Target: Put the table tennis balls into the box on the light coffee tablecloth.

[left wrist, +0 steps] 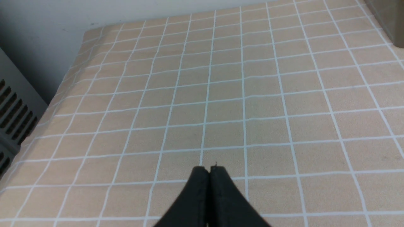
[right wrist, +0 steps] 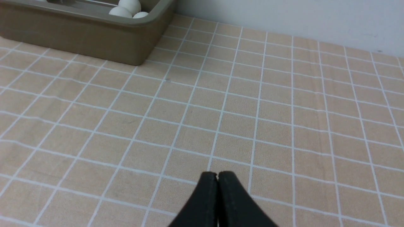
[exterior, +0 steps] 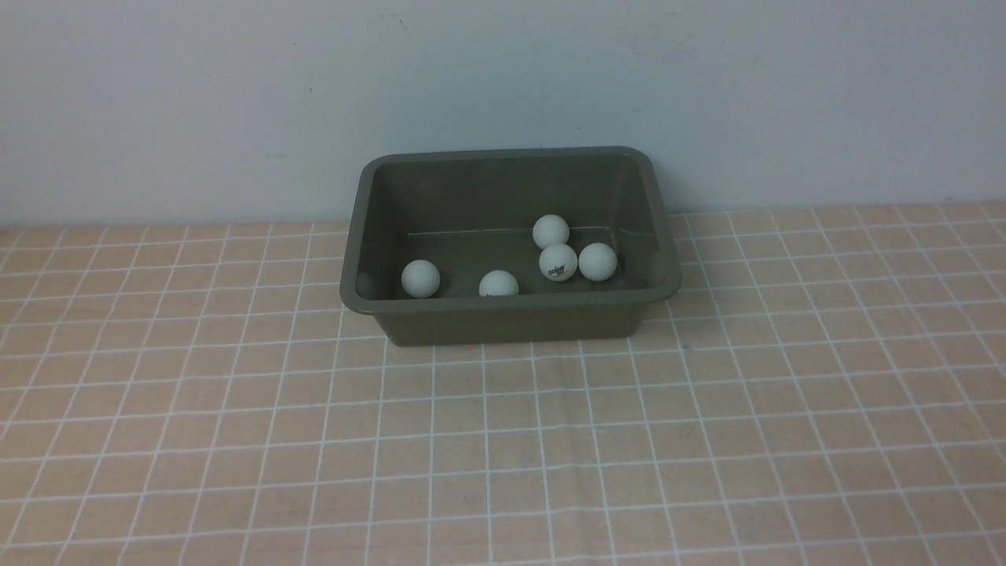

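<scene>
The left black hand [left wrist: 209, 168] hangs over bare light peach-tan grid-lined tablecloth [exterior: 503, 440], its jaws pressed together. The rectangular olive grey-green plastic box [exterior: 511, 314] stands at the far edge of the tabletop, near the middle. All five small white table tennis balls [exterior: 558, 262] lie inside it, three clustered toward its right end. The right black hand [right wrist: 217, 173] is likewise closed on nothing.

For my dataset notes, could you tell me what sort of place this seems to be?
Probably an indoor lab or test tabletop: a checked tablecloth against a bare pale wall, holding only a plastic box of table tennis balls, with a vented grey unit beside it.
</scene>
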Controlling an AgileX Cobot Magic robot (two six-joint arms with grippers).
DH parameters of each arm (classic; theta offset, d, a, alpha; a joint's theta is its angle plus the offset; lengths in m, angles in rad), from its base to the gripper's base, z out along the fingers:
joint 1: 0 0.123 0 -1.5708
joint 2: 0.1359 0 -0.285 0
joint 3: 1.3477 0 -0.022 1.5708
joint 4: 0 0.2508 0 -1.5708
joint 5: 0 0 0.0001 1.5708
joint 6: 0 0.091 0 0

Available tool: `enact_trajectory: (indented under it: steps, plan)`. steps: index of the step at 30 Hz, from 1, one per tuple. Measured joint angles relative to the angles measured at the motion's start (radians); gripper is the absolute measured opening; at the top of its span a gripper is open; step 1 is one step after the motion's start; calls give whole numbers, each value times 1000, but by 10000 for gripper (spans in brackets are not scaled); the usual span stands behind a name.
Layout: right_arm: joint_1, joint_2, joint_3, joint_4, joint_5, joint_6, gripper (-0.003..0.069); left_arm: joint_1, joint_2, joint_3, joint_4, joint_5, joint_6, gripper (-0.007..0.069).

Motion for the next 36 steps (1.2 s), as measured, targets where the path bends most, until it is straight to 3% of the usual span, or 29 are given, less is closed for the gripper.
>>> enact_trajectory:
  steps: [23, 36]
  plan:
    - [0, 0, 0, 0, 3, 0, -14, 0, -2, 0, -13, 2, -8, -69]
    - [0, 0, 0, 0, 3, 0, -14, -51, -2, 0, -13, 2, -8, -69]
